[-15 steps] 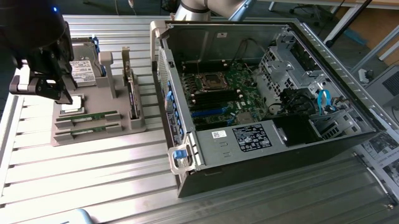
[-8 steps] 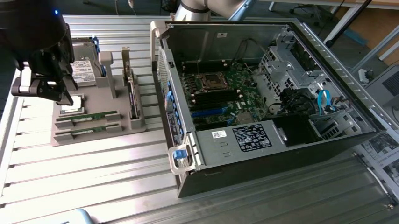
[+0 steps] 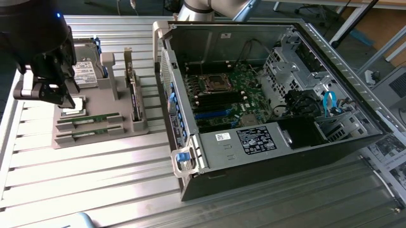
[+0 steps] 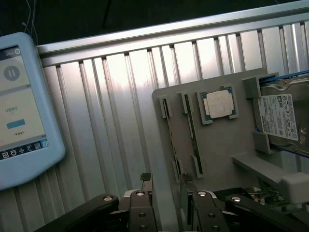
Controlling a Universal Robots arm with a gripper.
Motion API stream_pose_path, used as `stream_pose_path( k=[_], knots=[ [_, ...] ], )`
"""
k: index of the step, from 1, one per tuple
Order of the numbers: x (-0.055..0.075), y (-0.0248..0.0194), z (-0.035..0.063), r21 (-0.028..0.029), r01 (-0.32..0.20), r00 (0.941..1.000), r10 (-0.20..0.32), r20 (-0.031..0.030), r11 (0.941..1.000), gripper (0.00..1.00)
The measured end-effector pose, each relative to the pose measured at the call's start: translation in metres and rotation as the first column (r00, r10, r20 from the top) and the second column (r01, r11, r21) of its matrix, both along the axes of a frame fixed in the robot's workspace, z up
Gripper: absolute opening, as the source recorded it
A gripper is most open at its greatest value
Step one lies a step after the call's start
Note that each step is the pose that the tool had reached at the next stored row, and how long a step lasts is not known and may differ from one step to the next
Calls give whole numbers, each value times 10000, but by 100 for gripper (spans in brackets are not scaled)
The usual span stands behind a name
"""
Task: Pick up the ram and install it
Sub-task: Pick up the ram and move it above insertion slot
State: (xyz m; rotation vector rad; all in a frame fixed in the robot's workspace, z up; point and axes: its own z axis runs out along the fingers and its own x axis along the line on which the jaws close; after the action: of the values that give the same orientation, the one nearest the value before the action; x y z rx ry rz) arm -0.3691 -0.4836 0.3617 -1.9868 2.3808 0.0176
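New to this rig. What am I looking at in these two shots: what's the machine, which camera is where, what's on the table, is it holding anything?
It is a single robot arm, and its tool is a two-fingered clamp. One picture comes from a camera off the arm that looks over the whole bench. The other comes from a camera on the arm's wrist, looking out past the tool's fingers.

On the slatted metal table lie an open computer case and, beside it, a grey parts holder. The holder carries one ram stick, a second ram stick, a square silver processor and a hard drive. A light-blue touchscreen device is by the table too.

The tool is open, holds nothing, and hangs over the holder.
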Motion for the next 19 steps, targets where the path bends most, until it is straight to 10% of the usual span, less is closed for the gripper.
stream_pose_path(
  k=[19],
  knots=[
    [0,0,-60,0,0,10000,0,0,10000,36]
  ],
)
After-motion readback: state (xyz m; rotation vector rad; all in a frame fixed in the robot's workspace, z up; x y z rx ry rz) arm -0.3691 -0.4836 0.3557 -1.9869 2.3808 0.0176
